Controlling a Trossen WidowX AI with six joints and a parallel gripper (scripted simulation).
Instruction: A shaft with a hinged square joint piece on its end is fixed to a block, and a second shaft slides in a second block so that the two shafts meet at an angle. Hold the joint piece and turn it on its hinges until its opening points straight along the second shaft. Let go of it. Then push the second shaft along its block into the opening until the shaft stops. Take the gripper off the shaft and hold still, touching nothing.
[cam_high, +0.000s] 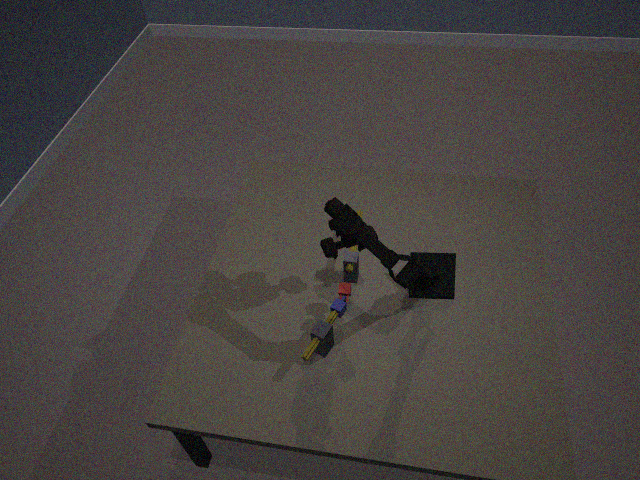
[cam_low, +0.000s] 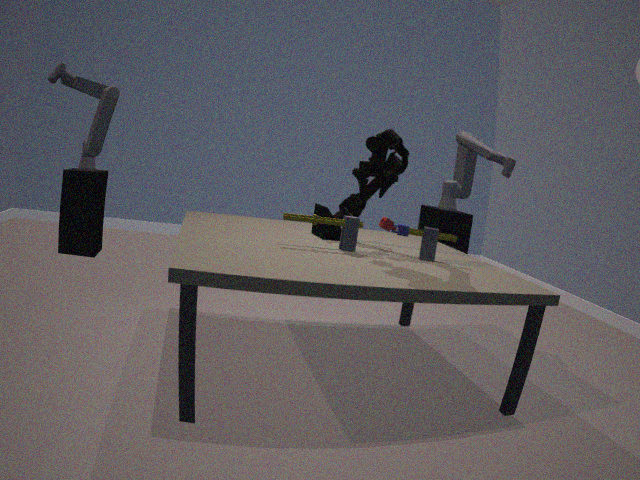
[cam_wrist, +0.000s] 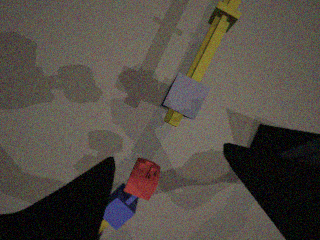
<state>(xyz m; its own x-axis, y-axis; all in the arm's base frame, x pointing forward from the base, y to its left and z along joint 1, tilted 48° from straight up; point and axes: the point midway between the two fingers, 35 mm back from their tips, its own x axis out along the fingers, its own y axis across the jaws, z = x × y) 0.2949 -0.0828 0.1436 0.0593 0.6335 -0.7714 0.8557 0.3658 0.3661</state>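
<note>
The red joint piece (cam_high: 344, 289) (cam_low: 386, 223) (cam_wrist: 143, 180) hangs on the blue hinge part (cam_high: 338, 305) (cam_low: 402, 230) (cam_wrist: 119, 213) at the end of the first yellow shaft (cam_high: 310, 348) (cam_low: 448, 237), which its grey block (cam_high: 322, 329) (cam_low: 428, 245) holds. Its open end faces roughly toward the second yellow shaft (cam_low: 305, 218) (cam_wrist: 207, 52); exact alignment cannot be told. That shaft passes through the second grey block (cam_high: 351, 255) (cam_low: 348, 235) (cam_wrist: 186, 96), its short end sticking out, with a gap to the red piece. My gripper (cam_wrist: 170, 155) is open and empty, above the parts, touching none.
A yellow collar (cam_wrist: 226, 16) sits on the second shaft behind its block. My arm's black base (cam_high: 434, 276) stands on the table (cam_high: 491, 361) (cam_low: 248, 253) beside the blocks. Two grey arms on black pedestals stand beyond the table in the exterior view.
</note>
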